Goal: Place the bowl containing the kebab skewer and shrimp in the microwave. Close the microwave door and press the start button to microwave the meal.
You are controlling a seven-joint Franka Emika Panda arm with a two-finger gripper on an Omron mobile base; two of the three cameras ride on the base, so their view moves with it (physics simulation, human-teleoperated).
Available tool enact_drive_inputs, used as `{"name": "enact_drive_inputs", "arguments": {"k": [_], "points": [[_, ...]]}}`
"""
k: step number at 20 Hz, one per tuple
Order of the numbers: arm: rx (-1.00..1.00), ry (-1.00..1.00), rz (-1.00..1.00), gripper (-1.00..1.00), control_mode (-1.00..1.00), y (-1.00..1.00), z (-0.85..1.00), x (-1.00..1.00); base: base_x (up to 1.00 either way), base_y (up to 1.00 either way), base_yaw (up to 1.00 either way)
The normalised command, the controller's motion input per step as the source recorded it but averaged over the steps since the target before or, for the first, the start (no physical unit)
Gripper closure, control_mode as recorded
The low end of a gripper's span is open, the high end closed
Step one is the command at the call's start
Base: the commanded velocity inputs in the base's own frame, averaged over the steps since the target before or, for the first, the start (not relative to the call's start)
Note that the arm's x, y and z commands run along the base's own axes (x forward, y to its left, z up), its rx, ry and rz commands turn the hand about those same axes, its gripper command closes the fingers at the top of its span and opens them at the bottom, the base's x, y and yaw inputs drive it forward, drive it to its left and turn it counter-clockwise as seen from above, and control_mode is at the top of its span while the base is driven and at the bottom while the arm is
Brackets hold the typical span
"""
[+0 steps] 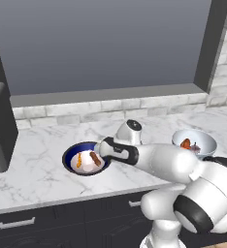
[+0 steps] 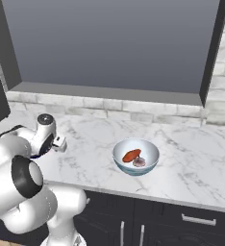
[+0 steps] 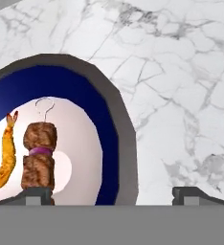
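End effector (image 3: 111,194) hangs just over the bowl (image 1: 85,158), jaws spread wide & holding nothing; in the hand view one tip sits inside the bowl by the kebab skewer (image 3: 39,155), the other outside over bare marble, so the right-hand rim wall lies between them. Bowl sits on the desk (image 1: 38,155), left of centre, about midway between the back wall and the front edge, w/ the shrimp (image 1: 79,160) left of the skewer inside it.

Step in hand, as I judge it: grab the bowl by its rim. To do it well: drop straight down w/ rim kept centred between tips, inner tip clear of the skewer so food isn't shoved, close firmly on the wall, lift level so nothing rolls out. Rim looks thin & sloped, so grip may slip if taken too shallow.

Count: 2 bowls – dark blue one w/ the meal, plus a pale bowl (image 2: 135,156) further right holding other food, not the target. 1 skewer, 1 shrimp, 1 arm
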Motion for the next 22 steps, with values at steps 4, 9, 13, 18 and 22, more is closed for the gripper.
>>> {"name": "enact_drive_inputs", "arguments": {"k": [4,9,13,18,22], "points": [[0.00,0.03,0.00,-1.00,-1.00,0.02,-0.21,0.24,0.00,0.00,0.00],[0.00,0.02,0.00,-1.00,-1.00,0.08,-0.19,0.27,0.00,0.00,0.00],[0.00,0.02,0.00,1.00,-1.00,0.15,-0.19,0.25,0.00,0.00,0.00],[0.00,0.01,0.00,1.00,-1.00,0.21,-0.20,0.22,0.00,0.00,0.00],[0.00,0.00,0.00,1.00,-1.00,0.01,0.00,0.01,0.00,0.00,0.00]]}}
